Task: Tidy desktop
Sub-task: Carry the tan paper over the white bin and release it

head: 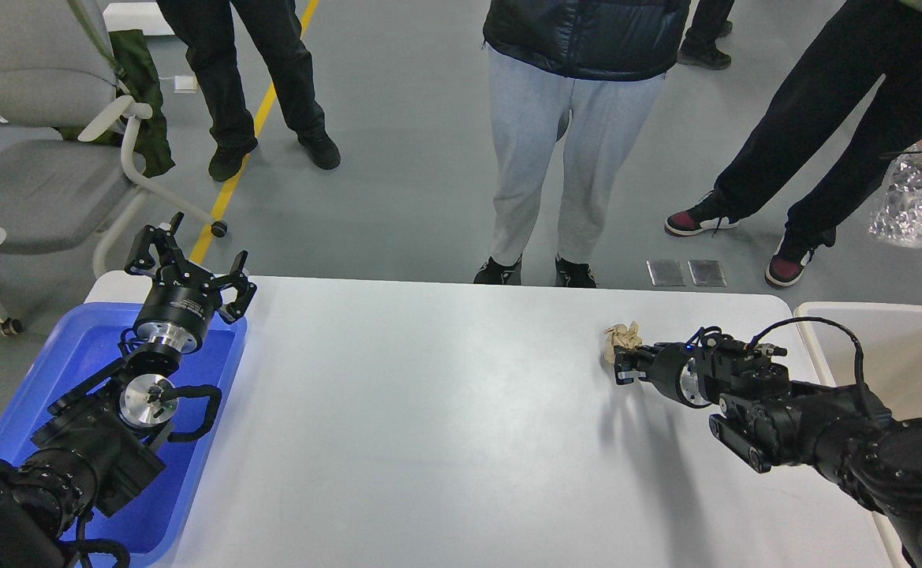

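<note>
The white desktop (445, 410) fills the middle of the head view. A small crumpled beige paper wad (621, 338) is toward the far right. My right gripper (622, 364) reaches in from the right and its fingertips touch the wad's near side; the fingers are small and dark, so I cannot tell if they grip it. My left gripper (188, 264) is open and empty, raised over the far end of the blue tray (90, 347) at the left.
An off-white bin (902, 347) stands at the desktop's right edge. Four people stand beyond the far edge; one at the right holds a crumpled clear plastic bag (910, 201). An office chair (42, 134) stands at the back left.
</note>
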`<state>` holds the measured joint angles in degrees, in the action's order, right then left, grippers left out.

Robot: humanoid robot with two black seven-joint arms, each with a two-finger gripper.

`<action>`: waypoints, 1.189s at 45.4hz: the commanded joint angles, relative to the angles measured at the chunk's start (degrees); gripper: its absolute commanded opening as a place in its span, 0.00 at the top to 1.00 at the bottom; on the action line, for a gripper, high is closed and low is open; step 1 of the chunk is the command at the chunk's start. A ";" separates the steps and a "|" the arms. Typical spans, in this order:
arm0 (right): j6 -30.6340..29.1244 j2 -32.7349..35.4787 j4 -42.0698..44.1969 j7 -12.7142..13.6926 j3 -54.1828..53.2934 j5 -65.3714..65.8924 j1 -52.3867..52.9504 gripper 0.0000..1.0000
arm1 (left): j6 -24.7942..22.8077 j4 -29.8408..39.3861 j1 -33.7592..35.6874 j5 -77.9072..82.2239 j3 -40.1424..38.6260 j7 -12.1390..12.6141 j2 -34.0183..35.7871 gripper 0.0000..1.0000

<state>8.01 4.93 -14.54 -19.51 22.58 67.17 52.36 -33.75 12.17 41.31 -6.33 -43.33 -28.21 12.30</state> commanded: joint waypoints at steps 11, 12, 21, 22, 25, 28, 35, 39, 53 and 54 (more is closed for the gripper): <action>-9.76 22.21 -32.11 -2.55 0.97 -7.67 17.15 1.00 | -0.09 0.04 0.00 0.00 0.00 0.00 0.00 0.00; -10.29 23.44 -33.87 -2.29 1.41 -7.67 18.47 1.00 | -0.09 0.04 0.00 0.00 0.00 0.00 0.00 0.00; -14.07 31.80 -44.52 -1.93 4.93 -7.67 29.20 1.00 | -0.09 0.04 0.00 0.00 0.00 0.09 0.00 0.00; -14.51 32.41 -45.13 -1.85 5.10 -7.76 30.25 1.00 | -0.09 -0.04 0.00 0.00 0.00 0.00 0.00 0.00; -16.44 34.00 -46.54 -1.85 5.28 -8.02 33.50 1.00 | -0.09 0.04 0.00 0.00 0.00 0.00 0.00 0.00; -18.11 35.32 -47.60 -1.67 5.28 -8.02 36.49 1.00 | -0.09 -0.04 0.00 0.00 0.00 0.00 0.00 0.00; -20.13 36.55 -48.39 -0.35 5.28 -8.02 41.33 1.00 | -0.09 0.04 0.00 0.00 0.00 0.00 0.00 0.00; -20.05 36.81 -48.22 0.26 5.28 -8.11 41.86 1.00 | -0.09 0.04 0.00 0.00 0.00 0.00 0.00 0.00; -16.62 40.41 -41.19 1.85 5.02 -8.54 40.11 1.00 | -0.09 0.04 0.00 0.00 -0.09 0.00 0.00 0.00; -16.18 40.85 -40.14 1.85 4.93 -8.90 39.58 1.00 | -0.09 -0.04 0.00 0.00 -0.09 0.09 0.00 0.00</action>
<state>-10.18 42.21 -59.68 -18.53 27.61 59.07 92.36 -33.84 12.19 41.31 -6.33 -43.38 -28.19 12.31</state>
